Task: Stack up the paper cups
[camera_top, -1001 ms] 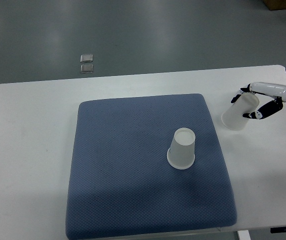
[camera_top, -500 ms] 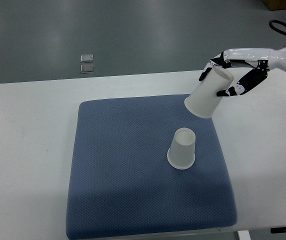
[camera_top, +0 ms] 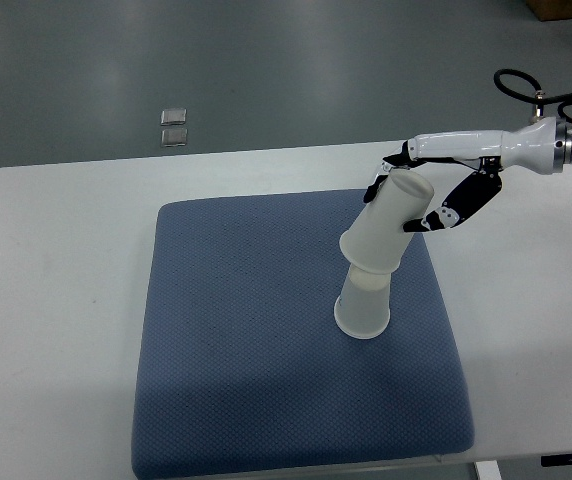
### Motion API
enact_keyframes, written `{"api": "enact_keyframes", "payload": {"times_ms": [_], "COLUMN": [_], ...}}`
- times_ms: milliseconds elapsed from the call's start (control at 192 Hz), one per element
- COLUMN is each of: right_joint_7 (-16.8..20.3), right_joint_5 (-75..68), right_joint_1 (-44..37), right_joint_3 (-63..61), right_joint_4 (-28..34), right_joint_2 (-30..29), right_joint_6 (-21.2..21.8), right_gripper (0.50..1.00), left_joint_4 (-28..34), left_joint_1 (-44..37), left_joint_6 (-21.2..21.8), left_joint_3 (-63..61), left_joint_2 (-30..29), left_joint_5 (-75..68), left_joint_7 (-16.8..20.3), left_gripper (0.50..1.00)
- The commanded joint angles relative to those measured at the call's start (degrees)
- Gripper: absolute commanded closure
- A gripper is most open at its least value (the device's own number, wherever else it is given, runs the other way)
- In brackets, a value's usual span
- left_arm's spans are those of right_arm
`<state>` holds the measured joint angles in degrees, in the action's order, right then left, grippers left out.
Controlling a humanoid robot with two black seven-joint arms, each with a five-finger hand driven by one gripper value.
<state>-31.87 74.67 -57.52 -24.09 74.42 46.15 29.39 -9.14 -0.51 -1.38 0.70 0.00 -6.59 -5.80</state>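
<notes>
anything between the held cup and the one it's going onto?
Nothing visible. The right hand holds the white paper cup tilted, its open mouth right at the top of the upside-down white paper cup on the blue textured mat. The mat around them holds nothing else.

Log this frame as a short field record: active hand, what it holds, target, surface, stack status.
active hand: right robot hand, arm entering from the right edge
held: upside-down paper cup, tilted
target: inverted paper cup, standing
surface: blue mat on white table
stack status: held cup's mouth at the target's top, not seated
left hand: not in view
</notes>
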Motion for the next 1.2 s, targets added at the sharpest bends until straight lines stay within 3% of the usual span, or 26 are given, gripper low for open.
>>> {"api": "enact_keyframes", "payload": {"times_ms": [0,526,792,1053,1193], "right_joint_7": [-0.04,-0.04,-0.04,0.05,0.14], "right_joint_5": [1.53,3.38,3.29,3.38,3.38], "right_joint_1": [0.39,0.91,2.15,2.58,2.94], "right_joint_3": [0.00,2.11,2.73,2.90,2.90], "right_joint_4": [0.11,2.04,3.10,3.27,3.27], "right_joint_2": [-0.18,0.52,0.44,0.00,-0.18], "right_joint_6": [-1.09,-2.32,-3.11,-3.28,-3.28], "right_gripper": [0.861,0.838,0.765,0.762,0.709], "left_joint_4": [0.00,0.00,0.00,0.00,0.00], "left_joint_1": [-0.02,-0.02,-0.02,-0.02,-0.02], "left_joint_6": [0.06,-0.03,-0.03,-0.03,-0.03], "left_joint_3": [0.00,0.00,0.00,0.00,0.00], "left_joint_2": [0.00,0.00,0.00,0.00,0.00], "left_joint_5": [0.00,0.00,0.00,0.00,0.00], "left_joint_7": [0.00,0.00,0.00,0.00,0.00], "left_gripper": [0.500,0.500,0.500,0.500,0.500]}}
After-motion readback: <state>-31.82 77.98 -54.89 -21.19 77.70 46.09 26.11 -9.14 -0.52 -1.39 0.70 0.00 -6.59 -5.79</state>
